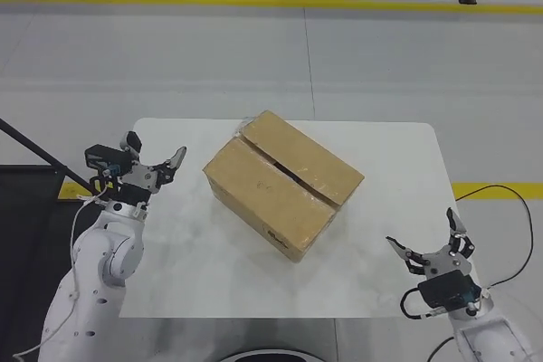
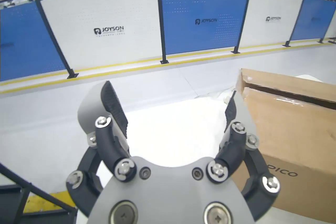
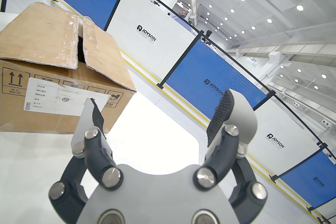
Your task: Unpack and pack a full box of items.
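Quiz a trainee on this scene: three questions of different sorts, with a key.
1. True or false: the cardboard box on the table stands wide open.
2. The left end effector is: A) shut on the box; B) open, beside the box; C) inside the box.
3. Fill in: the right end effector is open and holds ____.
Key: 1 false, its flaps lie down with a narrow gap between them; 2 B; 3 nothing.
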Robot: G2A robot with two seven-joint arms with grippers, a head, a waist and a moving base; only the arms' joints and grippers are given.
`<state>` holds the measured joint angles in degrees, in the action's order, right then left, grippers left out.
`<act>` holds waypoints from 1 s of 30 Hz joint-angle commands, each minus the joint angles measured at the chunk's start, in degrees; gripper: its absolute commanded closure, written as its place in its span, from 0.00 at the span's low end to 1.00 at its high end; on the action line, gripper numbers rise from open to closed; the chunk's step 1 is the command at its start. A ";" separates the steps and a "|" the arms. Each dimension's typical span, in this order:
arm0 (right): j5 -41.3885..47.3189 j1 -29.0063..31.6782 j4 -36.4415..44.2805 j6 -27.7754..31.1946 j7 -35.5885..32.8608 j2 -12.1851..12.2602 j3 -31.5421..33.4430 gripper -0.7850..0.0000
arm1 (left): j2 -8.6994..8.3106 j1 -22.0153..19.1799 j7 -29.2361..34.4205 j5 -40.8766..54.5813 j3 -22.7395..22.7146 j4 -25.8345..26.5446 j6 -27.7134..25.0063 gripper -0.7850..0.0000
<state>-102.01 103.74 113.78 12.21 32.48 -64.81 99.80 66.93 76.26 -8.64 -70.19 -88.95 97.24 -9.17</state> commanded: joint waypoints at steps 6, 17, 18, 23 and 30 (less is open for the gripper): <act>-0.02 -0.19 -0.09 0.07 -0.02 0.00 -0.05 0.00 | 0.02 0.03 0.22 0.14 0.05 0.05 0.66 0.00; -0.02 -0.19 -0.09 0.07 -0.02 0.00 -0.05 0.00 | 0.36 -7.17 0.45 4.83 1.51 -9.47 -3.51 0.00; -0.02 -0.19 -0.09 0.07 -0.02 0.00 -0.05 0.00 | 0.32 -8.17 0.25 4.29 1.73 -11.16 -4.45 0.00; -0.02 -0.19 -0.09 0.07 -0.02 0.00 -0.05 0.00 | 0.40 -13.79 -1.19 0.64 4.08 -19.52 -7.20 0.00; -0.02 -0.19 -0.09 0.07 -0.02 0.00 -0.05 0.00 | 0.73 -18.77 -3.69 -4.03 7.59 -27.36 -8.78 0.00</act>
<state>-102.03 103.54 113.68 12.28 32.45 -64.81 99.75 67.61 57.95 -12.19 -73.60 -81.78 70.72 -18.00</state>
